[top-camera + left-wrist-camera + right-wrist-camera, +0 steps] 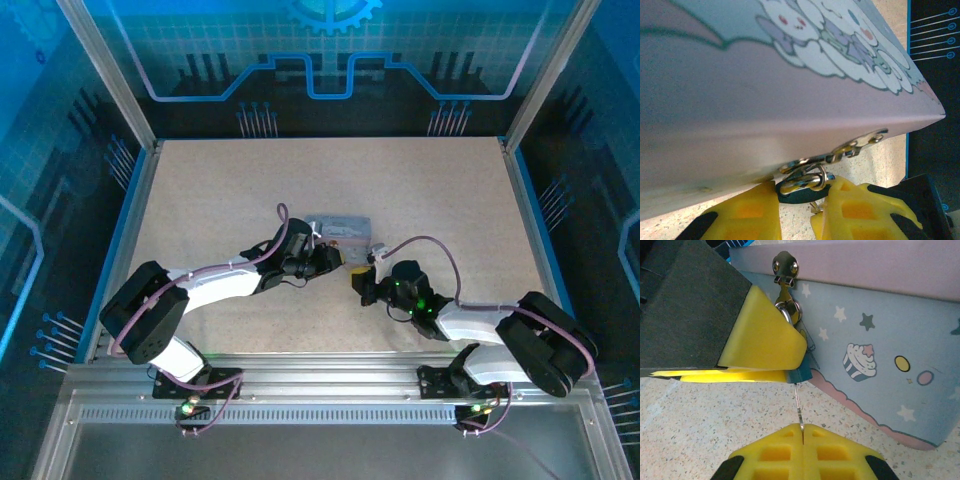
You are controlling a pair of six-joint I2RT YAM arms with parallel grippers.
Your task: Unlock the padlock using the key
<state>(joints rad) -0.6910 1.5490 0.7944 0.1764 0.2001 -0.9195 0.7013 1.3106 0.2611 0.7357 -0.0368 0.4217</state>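
While left hand pinches padlock at hasp of tin | right hand pressed together on key — shaft runs straight ahead, tip meeting padlock's underside | likely next: twist — seating unclear

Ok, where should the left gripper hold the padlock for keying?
Pinch the padlock by its body, from the side, as the left gripper does: it hangs by its shackle from the hasp on the tin, leaving its lower end free for the key below.
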